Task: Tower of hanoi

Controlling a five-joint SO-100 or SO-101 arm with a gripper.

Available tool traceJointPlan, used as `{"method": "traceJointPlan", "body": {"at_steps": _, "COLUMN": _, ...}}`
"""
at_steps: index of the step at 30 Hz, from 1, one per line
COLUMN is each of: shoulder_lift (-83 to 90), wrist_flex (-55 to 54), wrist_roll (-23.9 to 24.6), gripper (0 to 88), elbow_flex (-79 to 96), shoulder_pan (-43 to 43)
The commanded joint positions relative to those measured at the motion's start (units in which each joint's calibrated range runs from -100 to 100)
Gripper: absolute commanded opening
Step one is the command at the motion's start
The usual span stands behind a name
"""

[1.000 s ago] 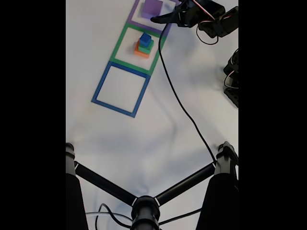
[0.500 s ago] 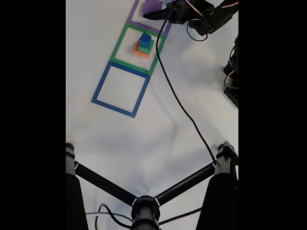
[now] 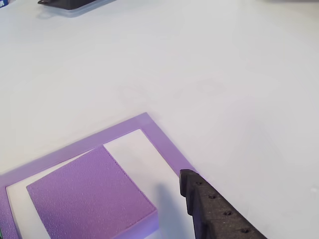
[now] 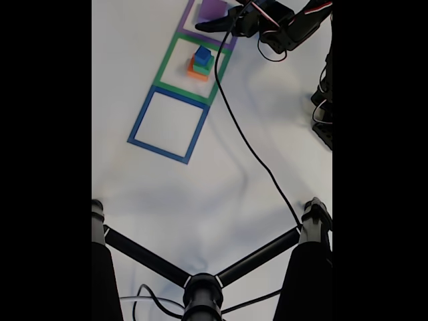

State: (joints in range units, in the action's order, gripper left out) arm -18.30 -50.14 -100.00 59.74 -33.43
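Looking top of the fixed view, we see our gripper over the flat purple foam slab; whether its jaws are spread, we cannot tell.

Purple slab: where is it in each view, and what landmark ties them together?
Other view: purple slab at lower left, inside the purple tape outline.
Fixed view: purple slab at the top edge, partly cut off.
Shared landmark: the purple tape outline around it.
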Motion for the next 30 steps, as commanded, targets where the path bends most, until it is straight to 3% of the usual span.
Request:
{"method": "traceJointPlan", "body": {"at_steps": 1, "shoulder_lift": -0.2, "wrist_flex": -2.2, "wrist_roll": 0.0, "gripper": 47.8, "elbow_flex": 0.0, "shoulder_pan": -0.4}}
{"method": "traceJointPlan", "body": {"at_steps": 30, "shoulder_lift": -6.6, "wrist_flex": -8.9, "wrist_roll": 0.0, "gripper": 46.9, "elbow_flex": -0.4, "shoulder_pan": 1.5}}
